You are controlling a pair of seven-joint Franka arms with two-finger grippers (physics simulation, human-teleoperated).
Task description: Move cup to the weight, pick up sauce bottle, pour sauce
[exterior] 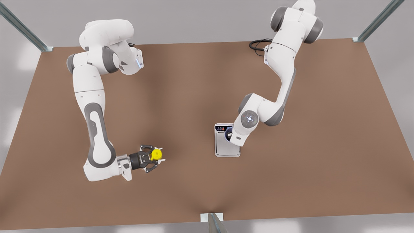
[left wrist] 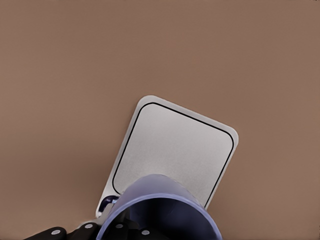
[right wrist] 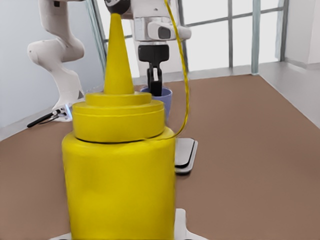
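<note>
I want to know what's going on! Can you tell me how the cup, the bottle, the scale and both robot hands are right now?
Cup: upright, held above the kitchen scale.
Kitchen scale: flat on the table, plate bare.
Sauce bottle: upright, held above the table, nozzle up.
Left gripper: shut on the cup's rim.
Right gripper: shut on the bottle.

A plain brown desk [exterior: 181, 181] is seen from above in the front view. Metal frame posts are set at its corners at 10 o'clock [exterior: 24, 29] and 2 o'clock [exterior: 376, 22], with a third [exterior: 215, 223] at 6 o'clock. Pale grey floor [exterior: 200, 19] is seen beyond. In the right wrist view, tall bright windows [right wrist: 215, 35] with grey mullions are shown behind the desk.
</note>
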